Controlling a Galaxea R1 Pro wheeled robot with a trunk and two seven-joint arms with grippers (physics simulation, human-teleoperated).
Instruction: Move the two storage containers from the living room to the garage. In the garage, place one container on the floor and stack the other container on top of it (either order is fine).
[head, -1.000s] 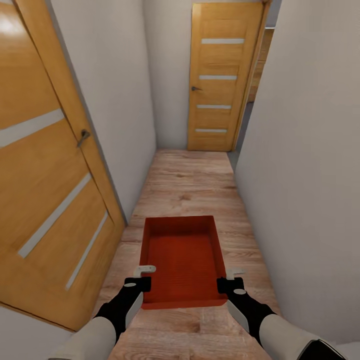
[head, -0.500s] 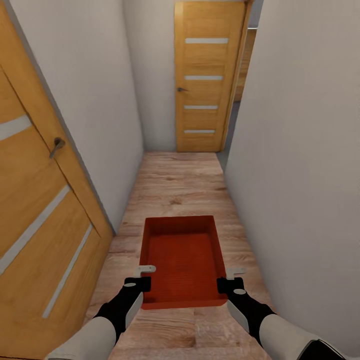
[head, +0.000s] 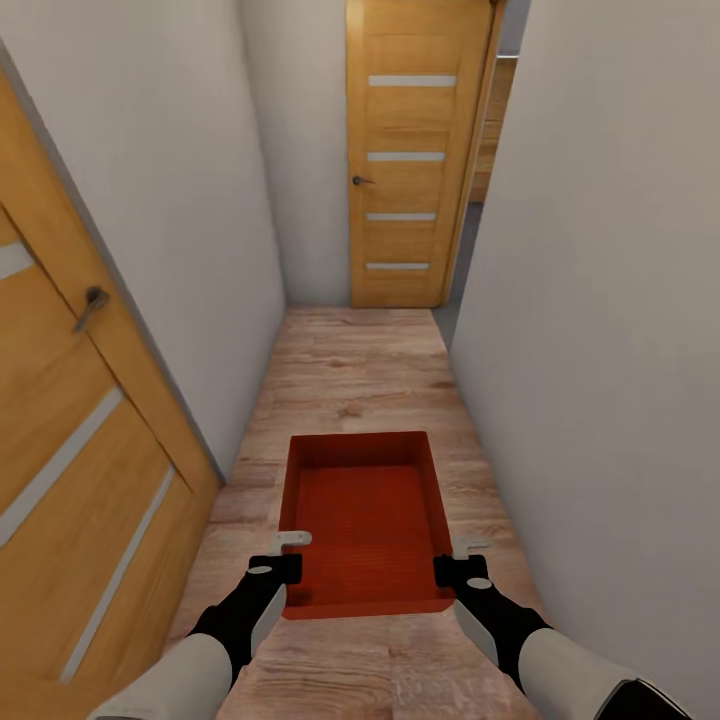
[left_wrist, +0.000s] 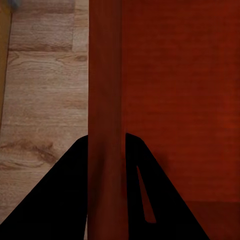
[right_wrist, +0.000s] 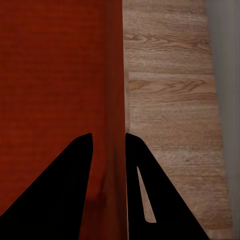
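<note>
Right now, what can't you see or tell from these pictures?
- The box's underside: hidden by its own floor in the head view.
- The room past the far door: only a dark sliver shows beside it, cut off by the right wall.
- The near door: cut off by the picture's left edge.
- The left gripper's and right gripper's fingertips: the box wall covers the inner faces.

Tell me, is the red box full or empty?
Empty. The head view shows the storage container's bare ribbed bottom, nothing inside.
</note>
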